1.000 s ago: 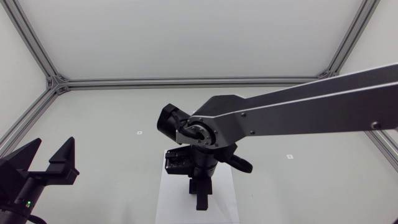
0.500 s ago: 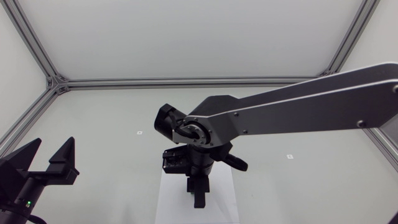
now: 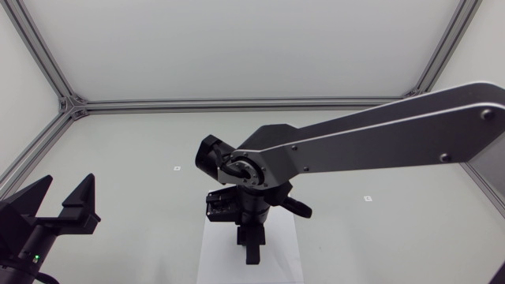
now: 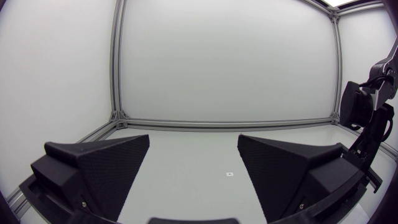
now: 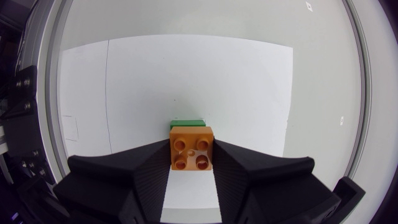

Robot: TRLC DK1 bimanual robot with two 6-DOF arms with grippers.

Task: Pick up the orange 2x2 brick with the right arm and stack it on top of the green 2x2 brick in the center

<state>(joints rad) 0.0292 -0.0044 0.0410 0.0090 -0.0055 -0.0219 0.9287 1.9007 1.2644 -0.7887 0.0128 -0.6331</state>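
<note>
Gripper [image 5: 192, 153] seemingly lower; 1 orange brick [image 5: 192, 147].

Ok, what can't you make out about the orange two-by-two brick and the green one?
Head view: both bricks are hidden under the wrist of the right arm.
Right wrist view: the green 2x2 plastic brick shows only a strip beyond the orange 2x2 plastic brick; whether they touch is unclear.
Left wrist view: neither brick shows.
</note>
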